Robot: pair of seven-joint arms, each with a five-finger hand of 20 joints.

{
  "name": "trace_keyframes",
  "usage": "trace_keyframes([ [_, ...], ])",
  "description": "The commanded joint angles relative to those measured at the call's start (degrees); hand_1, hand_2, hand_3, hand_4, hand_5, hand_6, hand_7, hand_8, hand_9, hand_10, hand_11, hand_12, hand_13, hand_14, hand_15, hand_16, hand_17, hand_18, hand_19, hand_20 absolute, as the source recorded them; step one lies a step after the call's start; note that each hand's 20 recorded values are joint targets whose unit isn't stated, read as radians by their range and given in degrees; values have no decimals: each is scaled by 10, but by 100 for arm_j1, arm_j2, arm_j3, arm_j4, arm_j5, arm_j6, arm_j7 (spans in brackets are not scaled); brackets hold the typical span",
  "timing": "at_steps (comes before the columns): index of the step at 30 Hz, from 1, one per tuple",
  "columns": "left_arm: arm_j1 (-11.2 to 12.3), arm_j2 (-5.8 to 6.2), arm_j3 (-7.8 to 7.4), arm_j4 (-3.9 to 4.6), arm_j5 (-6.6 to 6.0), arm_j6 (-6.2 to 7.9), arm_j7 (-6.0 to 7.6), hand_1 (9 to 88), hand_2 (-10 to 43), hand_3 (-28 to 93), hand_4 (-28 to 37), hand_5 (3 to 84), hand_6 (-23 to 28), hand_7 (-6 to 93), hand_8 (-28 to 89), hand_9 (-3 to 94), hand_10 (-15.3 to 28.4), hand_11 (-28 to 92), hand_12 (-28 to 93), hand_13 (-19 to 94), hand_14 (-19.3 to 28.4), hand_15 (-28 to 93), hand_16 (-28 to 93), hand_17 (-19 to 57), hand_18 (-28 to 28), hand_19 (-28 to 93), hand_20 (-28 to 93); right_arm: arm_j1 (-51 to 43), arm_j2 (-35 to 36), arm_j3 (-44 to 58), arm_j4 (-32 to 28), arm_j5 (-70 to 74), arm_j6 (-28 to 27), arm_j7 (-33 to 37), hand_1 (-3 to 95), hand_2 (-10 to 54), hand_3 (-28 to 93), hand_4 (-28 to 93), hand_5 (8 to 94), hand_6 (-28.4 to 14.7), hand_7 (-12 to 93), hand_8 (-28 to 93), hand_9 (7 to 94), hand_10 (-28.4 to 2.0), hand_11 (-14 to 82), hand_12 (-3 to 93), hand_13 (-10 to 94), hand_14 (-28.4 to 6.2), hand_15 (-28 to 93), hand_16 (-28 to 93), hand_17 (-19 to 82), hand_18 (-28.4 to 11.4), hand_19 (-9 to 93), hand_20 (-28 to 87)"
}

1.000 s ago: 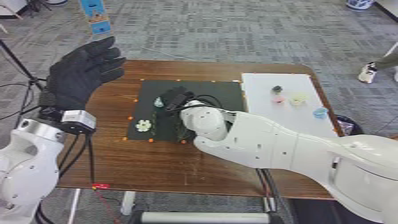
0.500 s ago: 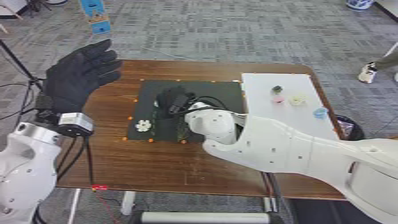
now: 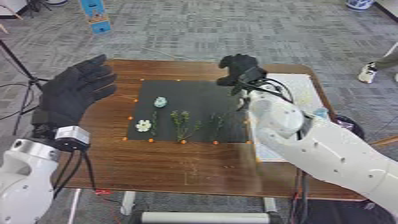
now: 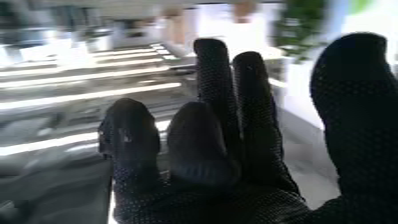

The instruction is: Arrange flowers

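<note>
On the brown wooden tabletop, one black rectangular mat with small orange markers along its edges; presumably used as the ground for the arrangement. Upon it: one pale-blue flower head; one white-petalled flower, set nearer the robot; three green stems, a slender one, a branching one and a thin leafy one, laid roughly side by side, probably so that blooms may be matched to them. Beside the mat, one white sheet, judged the supply area, bearing one light-blue piece near its outer edge. Right robot hand: opened, nothing held, placed over the mat's far corner beside the sheet. Left robot hand: opened wide, held at the tabletop's left side, presumably to leave the work unobstructed. Passage is best sought over the mat's far half; low travel across the stems might disturb them.
</note>
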Motion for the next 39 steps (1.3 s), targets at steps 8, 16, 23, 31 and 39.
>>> trace_keyframes([
  [8, 482, -302, -170, -169, 36, 127, -26, 234, -26, 713, -283, 336, 36, 201, -96, 320, 133, 252, 175, 261, 152, 315, -1, -82, 231, 472, 96, -2078, 1791, 1403, 18, -501, 264, 1060, 468, -95, 609, -283, 490, -1, 208, -121, 547, -84, 172, 179, 695, -59, 893, 351, 393, -216, 932, 607],
  [16, 585, -360, -204, -191, 52, 142, -67, 235, -26, 713, -283, 335, 36, 201, -96, 320, 134, 252, 175, 261, 152, 314, -1, -82, 230, 473, 97, -2338, 2002, 1680, 241, -585, 131, 1205, 450, -95, 651, -283, 492, -1, 210, -122, 545, -84, 172, 179, 694, -60, 894, 350, 393, -216, 932, 607],
  [23, 617, -311, -182, -190, 30, 171, -41, 234, -26, 713, -283, 334, 35, 202, -96, 320, 134, 251, 174, 261, 152, 314, -1, -82, 230, 472, 97, -2456, 2155, 1680, 320, -535, -130, 1055, 435, -95, 694, -283, 497, 6, 216, -127, 543, -81, 172, 182, 691, -57, 893, 354, 387, -214, 932, 602],
  [31, 605, -283, -154, -176, 4, 215, -33, 234, -26, 713, -283, 334, 36, 202, -96, 320, 134, 252, 174, 260, 152, 315, -1, -82, 230, 472, 96, -2445, 2093, 1611, 525, -396, -377, 778, 429, -95, 719, -283, 513, 17, 232, -133, 556, -74, 177, 181, 689, -56, 895, 347, 386, -212, 932, 600],
  [39, 618, -292, -157, -195, 7, 236, -12, 233, -26, 714, -283, 334, 35, 203, -96, 320, 134, 251, 174, 260, 152, 315, -1, -82, 231, 472, 96, -2192, 2002, 1090, 800, -467, 316, 299, 420, -95, 779, -283, 546, 39, 269, -151, 595, -63, 198, 182, 710, -44, 895, 343, 407, -202, 932, 610],
])
